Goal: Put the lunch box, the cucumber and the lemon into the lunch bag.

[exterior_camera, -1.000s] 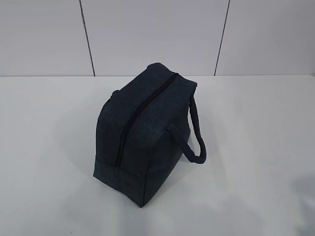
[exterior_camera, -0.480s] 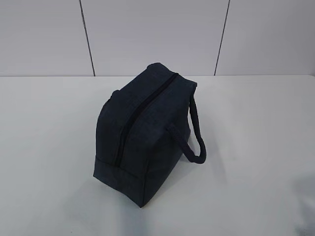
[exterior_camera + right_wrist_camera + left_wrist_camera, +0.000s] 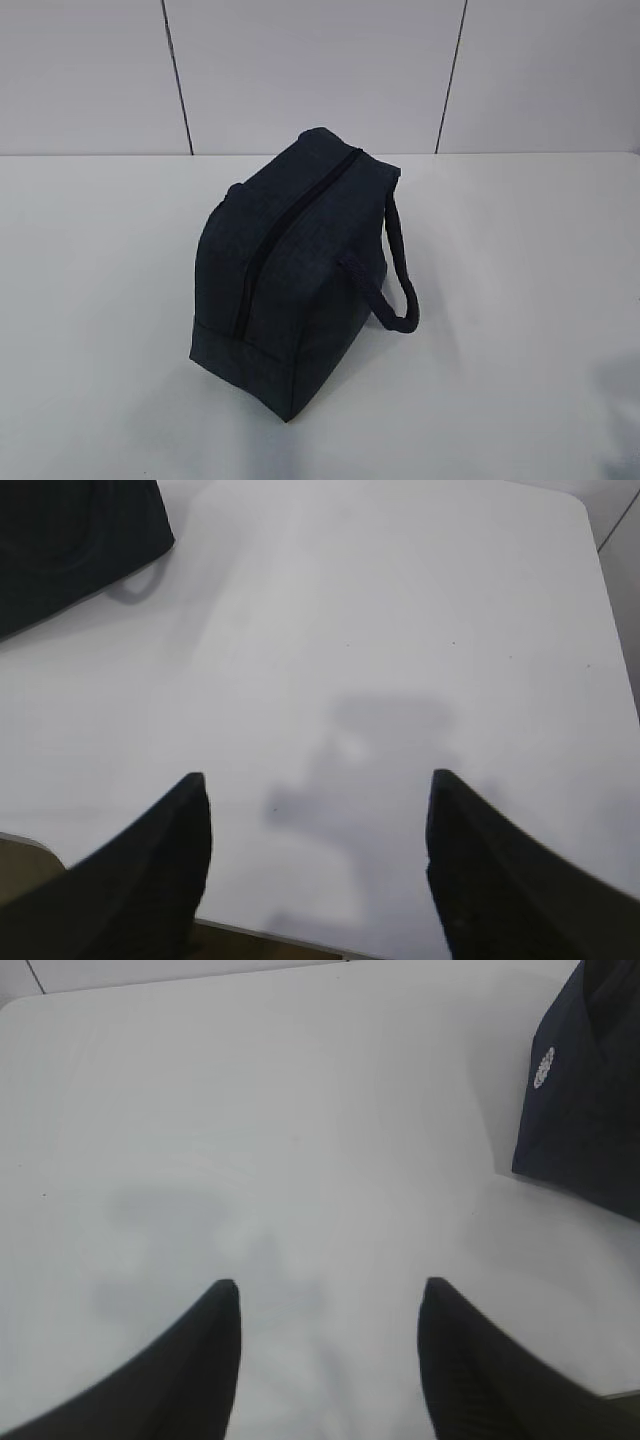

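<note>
— Black fingers of the left gripper (image 3: 328, 1295) are spreading wide at the bottom of the left wrist view, holding nothing, hanging over the bare white table (image 3: 300, 1110). Where is the bag sitting?

— The lunch bag (image 3: 585, 1090) is showing at the upper right edge there, its white logo (image 3: 544, 1067) facing the camera, well apart from the fingertips.

— And the other arm?

— The right gripper (image 3: 315, 785) is also gaping empty at the bottom of its frame, pointing down at the table, with the bag in the upper left corner.

— From outside?

— The bag is standing mid-frame, zipper (image 3: 285, 225) running along its top, strap handle (image 3: 398, 270) hanging on the right. Neither arm is showing in the exterior view.
</note>
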You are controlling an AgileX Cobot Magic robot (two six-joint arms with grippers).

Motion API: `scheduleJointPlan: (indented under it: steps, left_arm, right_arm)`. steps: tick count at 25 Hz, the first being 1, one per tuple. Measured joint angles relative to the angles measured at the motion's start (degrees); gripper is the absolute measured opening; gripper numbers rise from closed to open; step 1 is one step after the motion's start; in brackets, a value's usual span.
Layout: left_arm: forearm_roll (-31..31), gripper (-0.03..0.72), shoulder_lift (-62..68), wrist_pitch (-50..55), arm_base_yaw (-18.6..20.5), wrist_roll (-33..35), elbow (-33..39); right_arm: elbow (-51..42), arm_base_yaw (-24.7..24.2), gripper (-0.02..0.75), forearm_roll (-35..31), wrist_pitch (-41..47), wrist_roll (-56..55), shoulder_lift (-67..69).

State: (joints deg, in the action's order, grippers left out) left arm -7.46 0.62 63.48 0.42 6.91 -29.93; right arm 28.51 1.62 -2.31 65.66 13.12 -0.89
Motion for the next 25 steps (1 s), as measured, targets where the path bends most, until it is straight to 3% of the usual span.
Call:
scheduleJointPlan:
  steps: [25]
  left_arm:
    - [0.0, 0.362, 0.0, 0.0, 0.0, 0.0, 0.0]
  right_arm:
    - [0.0, 0.0, 0.512, 0.0, 0.0, 0.0, 0.0]
